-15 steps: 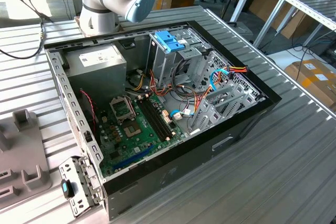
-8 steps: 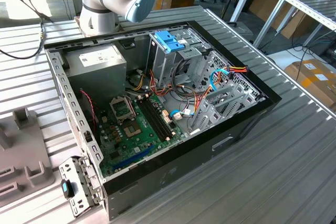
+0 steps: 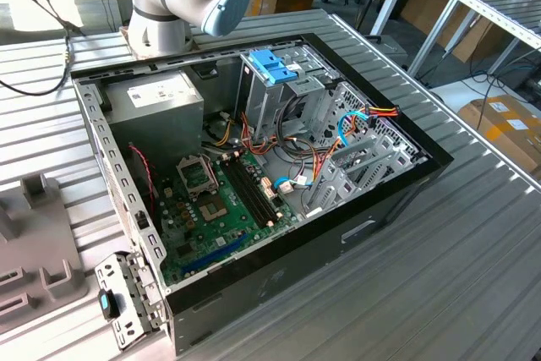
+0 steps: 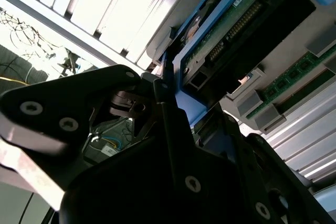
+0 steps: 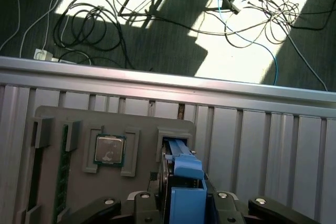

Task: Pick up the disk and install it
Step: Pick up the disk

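We see the disk [image 5: 184, 182] standing on edge in a slot of the grey holder tray [image 5: 68, 124], which lies on the ribbed counter [image 5: 262, 129] with a processor chip [image 5: 109, 149] seated just beside it. The pincer [image 5: 182, 203] sits astride the disk's upper blue rail, and it is pressed onto the disk. In the second wrist view the disk [image 4: 231, 19] shows its green circuit board and a dark connector strip. We judge it dense for its size, quite rigid, and sensitive to knocks. Its bare metal is likely slick, and the plastic rails may give a little. The safest hold seems to be across the broad flat faces near the rail, away from the board's connector.
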You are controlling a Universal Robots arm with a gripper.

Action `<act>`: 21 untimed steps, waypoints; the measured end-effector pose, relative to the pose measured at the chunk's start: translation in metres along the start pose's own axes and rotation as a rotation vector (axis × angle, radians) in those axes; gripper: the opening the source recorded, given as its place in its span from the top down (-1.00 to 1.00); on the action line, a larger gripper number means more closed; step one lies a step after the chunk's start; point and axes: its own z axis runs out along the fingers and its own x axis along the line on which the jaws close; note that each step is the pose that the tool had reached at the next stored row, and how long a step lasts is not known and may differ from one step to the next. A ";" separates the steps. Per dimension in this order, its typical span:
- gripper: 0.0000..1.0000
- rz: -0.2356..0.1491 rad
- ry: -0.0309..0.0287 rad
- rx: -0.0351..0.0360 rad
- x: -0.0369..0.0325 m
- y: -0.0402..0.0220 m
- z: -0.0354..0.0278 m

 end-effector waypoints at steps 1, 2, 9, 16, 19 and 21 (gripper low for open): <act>0.22 0.000 0.0000 0.0000 0.0000 0.0000 0.0001; 0.22 0.000 0.0000 0.0000 0.0000 0.0000 0.0001; 0.22 0.000 -0.0014 0.0003 -0.0001 0.0002 -0.0026; 0.24 0.000 -0.0066 0.0007 -0.0006 0.0002 -0.0055; 0.24 0.000 -0.0096 0.0010 -0.0008 0.0003 -0.0060; 0.24 0.000 -0.0121 0.0014 -0.0008 0.0002 -0.0064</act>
